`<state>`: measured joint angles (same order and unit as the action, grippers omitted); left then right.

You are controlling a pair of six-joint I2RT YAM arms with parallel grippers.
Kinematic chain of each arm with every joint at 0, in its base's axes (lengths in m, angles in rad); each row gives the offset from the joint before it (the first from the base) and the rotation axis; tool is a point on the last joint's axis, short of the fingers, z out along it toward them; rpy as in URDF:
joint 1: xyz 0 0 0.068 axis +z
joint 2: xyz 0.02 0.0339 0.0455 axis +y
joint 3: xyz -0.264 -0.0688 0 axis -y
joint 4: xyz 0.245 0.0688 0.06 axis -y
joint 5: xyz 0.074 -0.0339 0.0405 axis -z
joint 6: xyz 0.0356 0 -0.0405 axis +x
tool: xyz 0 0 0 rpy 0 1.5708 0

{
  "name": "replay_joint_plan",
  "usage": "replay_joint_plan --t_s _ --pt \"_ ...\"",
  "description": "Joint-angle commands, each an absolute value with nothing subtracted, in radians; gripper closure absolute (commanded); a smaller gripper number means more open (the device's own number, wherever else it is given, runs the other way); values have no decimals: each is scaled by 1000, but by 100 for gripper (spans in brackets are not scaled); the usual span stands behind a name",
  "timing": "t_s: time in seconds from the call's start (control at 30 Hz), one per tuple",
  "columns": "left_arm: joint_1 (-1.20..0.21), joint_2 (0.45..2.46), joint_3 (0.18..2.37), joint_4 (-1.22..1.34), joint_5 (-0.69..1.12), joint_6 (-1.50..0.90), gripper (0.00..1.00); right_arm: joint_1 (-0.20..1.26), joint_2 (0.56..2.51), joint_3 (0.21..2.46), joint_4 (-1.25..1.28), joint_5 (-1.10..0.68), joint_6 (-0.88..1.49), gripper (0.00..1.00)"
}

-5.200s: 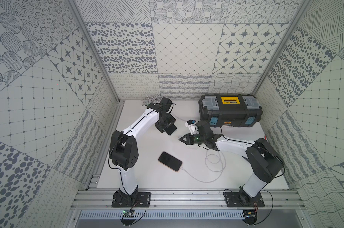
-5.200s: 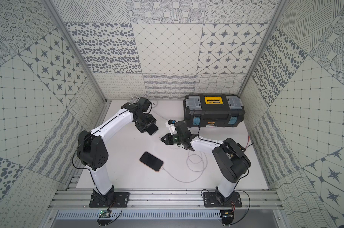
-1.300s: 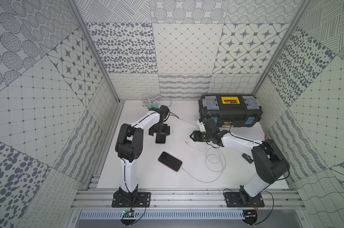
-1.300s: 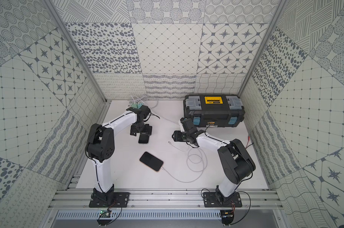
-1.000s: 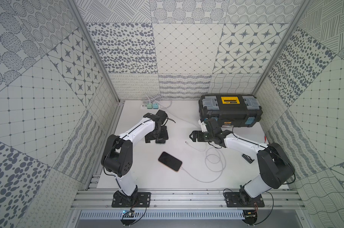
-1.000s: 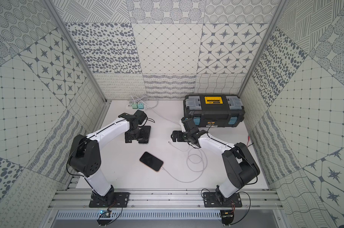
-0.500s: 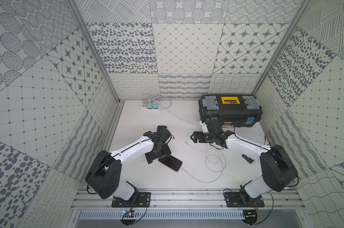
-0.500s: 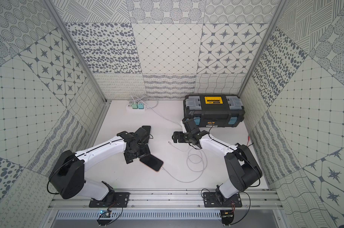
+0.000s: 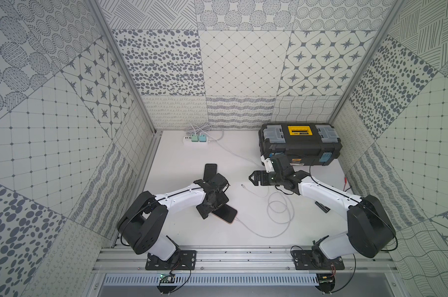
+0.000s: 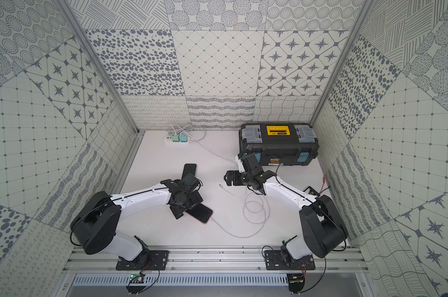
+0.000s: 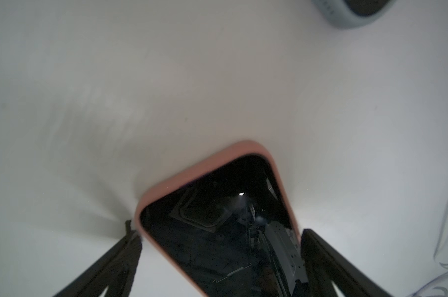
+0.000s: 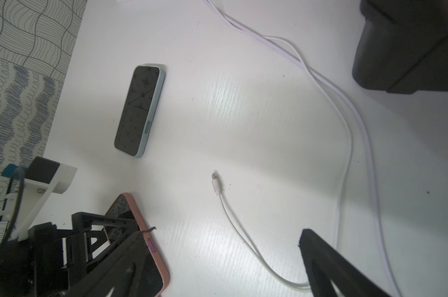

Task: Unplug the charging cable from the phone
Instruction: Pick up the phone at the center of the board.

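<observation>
The left gripper [image 9: 214,207] has come down from the teal phone [image 9: 210,170] onto the pink-cased phone [image 9: 227,214] at lower centre, its fingers apart on both sides of it. The charging cable [image 9: 271,236] is still plugged in, so I think pulling comes next. The right gripper [image 9: 252,178] waits with fingers apart.

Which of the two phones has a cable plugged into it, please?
The pink-cased phone under the left pincer: a white cable enters its end; the blue-cased phone has none.

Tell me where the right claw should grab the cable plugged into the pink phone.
Grip the white plug where it enters the pink phone. It lies flat and sticks straight out, so probably come from above with the right claw, jaws across the plug, and pull along the phone's length. The left claw straddles the phone, open.
</observation>
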<state>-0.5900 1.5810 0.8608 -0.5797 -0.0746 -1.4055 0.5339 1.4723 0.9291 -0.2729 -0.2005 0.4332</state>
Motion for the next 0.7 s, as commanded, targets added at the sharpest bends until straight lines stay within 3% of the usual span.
replay_joint_plan --t_s 0.0,0.27,0.67 --pt "-601 1637 905 -488 -64 -1439 1 527 1438 917 -268 -207 412 3" --pt "-602 1713 995 -519 -60 -1391 2 518 1421 910 -271 -195 411 3" --pt "-649 1844 1198 -794 -65 -1358 7 509 1412 899 -273 -183 417 3"
